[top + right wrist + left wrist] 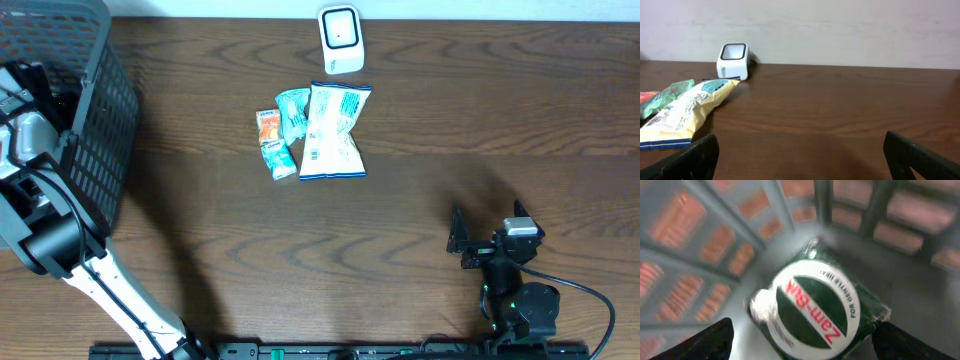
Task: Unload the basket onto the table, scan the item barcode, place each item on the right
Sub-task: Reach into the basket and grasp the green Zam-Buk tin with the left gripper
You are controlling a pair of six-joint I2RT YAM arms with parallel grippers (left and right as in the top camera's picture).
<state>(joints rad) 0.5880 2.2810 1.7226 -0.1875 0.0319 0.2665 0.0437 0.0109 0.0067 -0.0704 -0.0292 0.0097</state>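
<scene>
Left jaws are released, grasping nothing, just short of the green packet with a round Zam-Buk label [815,311]. You'll find it on the floor of the grey plastic mesh basket [105,120], at 10 o'clock on the dark wooden counter [450,130]. Right jaws, at 5 o'clock, are released too. The white box-shaped scanner [341,40] stands at 12 o'clock.

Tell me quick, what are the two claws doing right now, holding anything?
Left gripper: open, inside the basket above a green Zam-Buk pack, not gripping it.
Right gripper: open, empty, over the table.
</scene>
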